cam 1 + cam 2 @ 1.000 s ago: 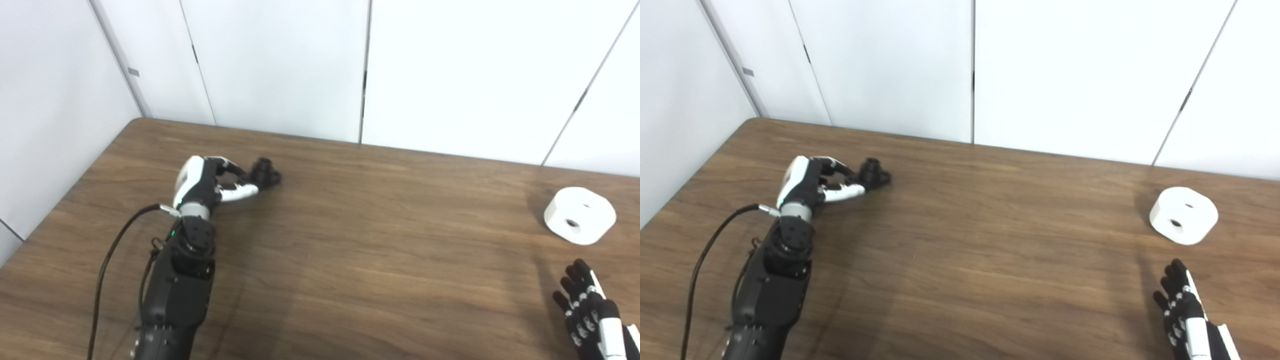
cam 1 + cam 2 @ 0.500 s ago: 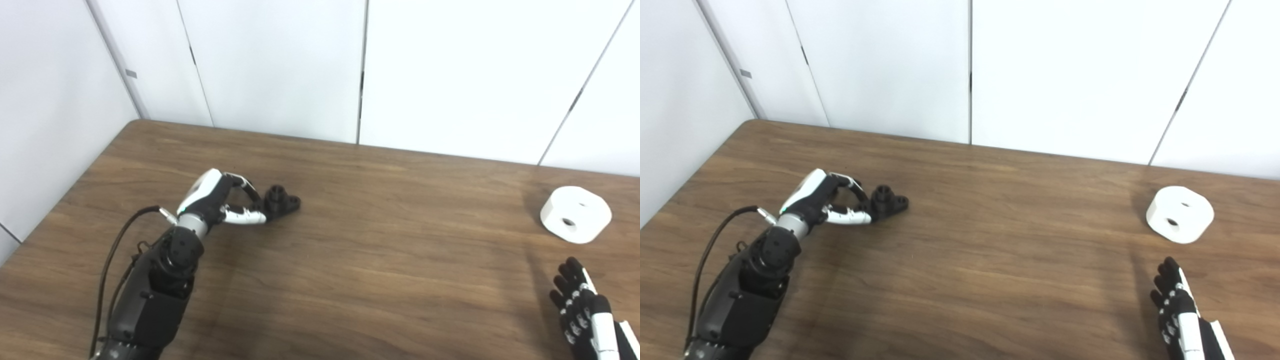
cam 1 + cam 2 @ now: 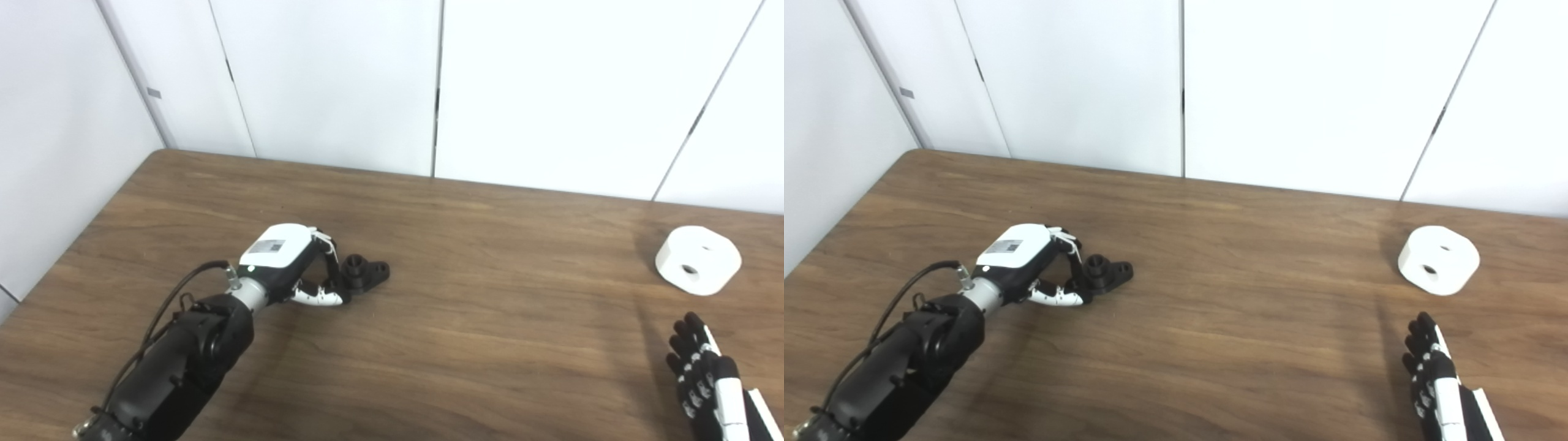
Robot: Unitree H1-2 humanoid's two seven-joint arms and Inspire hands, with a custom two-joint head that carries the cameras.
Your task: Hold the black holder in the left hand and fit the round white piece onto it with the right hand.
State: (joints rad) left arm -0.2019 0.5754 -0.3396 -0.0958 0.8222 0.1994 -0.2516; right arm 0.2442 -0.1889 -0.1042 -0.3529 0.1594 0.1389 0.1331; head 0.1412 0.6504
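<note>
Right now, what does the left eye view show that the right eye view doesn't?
Left eye only: more wall beyond the left edge of the table. Right eye only: bare table to the right of the right hand and white piece. Both: left hand part open at the holder; right hand open, apart from the white piece.

Black left forearm with trailing black cable, white-backed left robot hand [image 3: 288, 260], black-and-white fingered right robot hand [image 3: 710, 383]

Wooden table [image 3: 465, 343]: black holder [image 3: 365, 273], white piece [image 3: 697, 260]
</note>
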